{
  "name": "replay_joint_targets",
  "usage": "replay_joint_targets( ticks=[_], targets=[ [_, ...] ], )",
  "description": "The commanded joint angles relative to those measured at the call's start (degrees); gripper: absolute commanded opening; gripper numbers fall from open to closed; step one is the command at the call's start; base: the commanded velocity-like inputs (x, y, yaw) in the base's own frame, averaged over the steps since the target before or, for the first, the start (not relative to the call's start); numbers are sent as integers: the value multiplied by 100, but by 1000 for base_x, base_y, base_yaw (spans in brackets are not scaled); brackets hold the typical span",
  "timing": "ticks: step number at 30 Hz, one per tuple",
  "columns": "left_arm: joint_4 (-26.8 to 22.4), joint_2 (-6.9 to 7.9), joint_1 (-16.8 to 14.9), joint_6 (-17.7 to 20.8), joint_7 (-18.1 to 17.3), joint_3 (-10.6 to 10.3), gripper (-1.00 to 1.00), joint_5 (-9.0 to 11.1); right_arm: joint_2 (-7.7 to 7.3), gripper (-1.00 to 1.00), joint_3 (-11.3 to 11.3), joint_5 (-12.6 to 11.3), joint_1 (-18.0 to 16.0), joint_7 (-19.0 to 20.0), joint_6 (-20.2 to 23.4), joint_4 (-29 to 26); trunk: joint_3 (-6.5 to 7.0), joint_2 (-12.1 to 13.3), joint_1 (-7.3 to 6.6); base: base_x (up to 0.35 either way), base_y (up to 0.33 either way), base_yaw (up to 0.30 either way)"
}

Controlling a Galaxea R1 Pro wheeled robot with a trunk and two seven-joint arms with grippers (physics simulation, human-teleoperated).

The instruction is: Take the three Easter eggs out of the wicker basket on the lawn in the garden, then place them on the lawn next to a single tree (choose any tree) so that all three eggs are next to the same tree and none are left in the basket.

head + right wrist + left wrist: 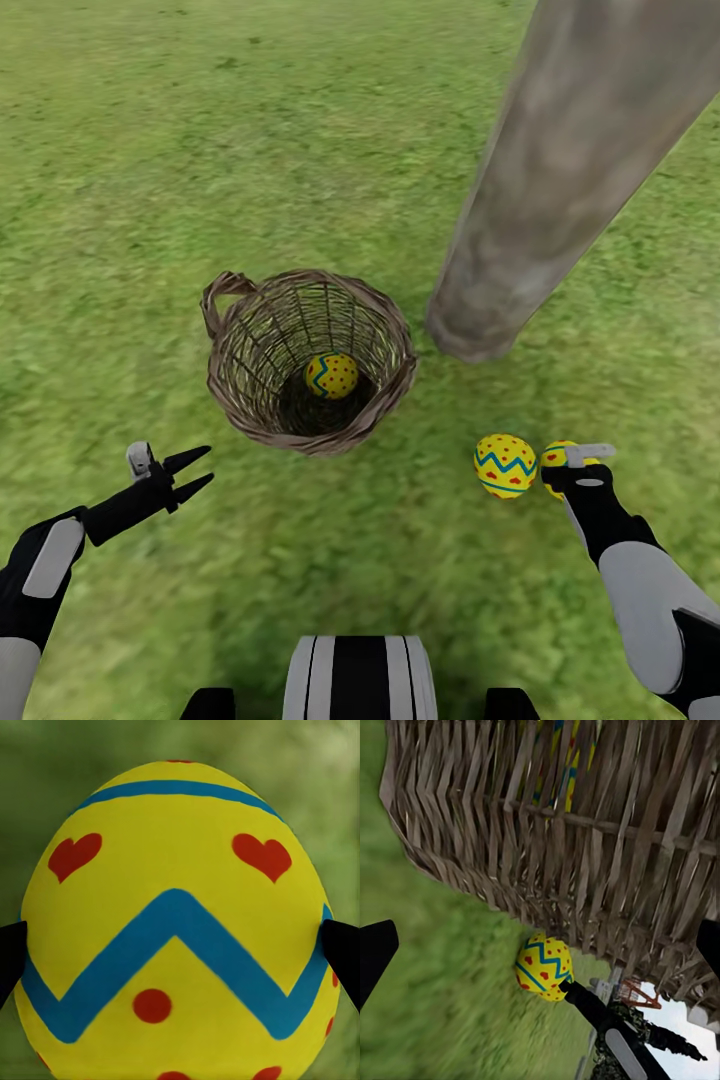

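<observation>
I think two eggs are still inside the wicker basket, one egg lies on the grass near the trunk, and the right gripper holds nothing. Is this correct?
Not quite: the head view shows just one egg inside the wicker basket. One egg does lie on the grass near the trunk. The third egg sits at the right gripper, between its fingertips in the right wrist view, so that count is off.

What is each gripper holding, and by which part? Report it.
The right gripper grips an Easter egg across its widest middle, one fingertip on each side. The left gripper is open and holds nothing.
</observation>
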Motion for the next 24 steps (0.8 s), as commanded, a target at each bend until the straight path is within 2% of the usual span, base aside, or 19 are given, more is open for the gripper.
replay_joint_targets(
  ticks=[1, 2, 7, 17, 24],
  targets=[
    [1, -1, -3, 16, -25, 7, 100, -10, 1, -100, -14, 4, 1, 13, 16, 288, -3, 0, 1, 0, 0, 0],
    [-2, -1, -3, 14, -25, 7, 100, -5, 2, 100, -14, 4, 1, 13, 16, 288, -3, 0, 1, 0, 0, 0],
    [8, 0, -3, 3, -28, 8, 100, 1, 3, 100, -14, 4, 1, 25, 16, 282, -3, 0, 1, 0, 0, 0],
    [10, 0, -3, 2, -26, -4, 100, -23, -3, 100, -14, 4, 1, 28, 8, 255, 218, 13, -25, 0, 0, 0],
    [13, -11, -3, 2, -26, -18, 100, -30, 11, 100, -22, -50, 25, 30, 63, -598, 373, 22, -43, 0, 0, 0]
  ],
)
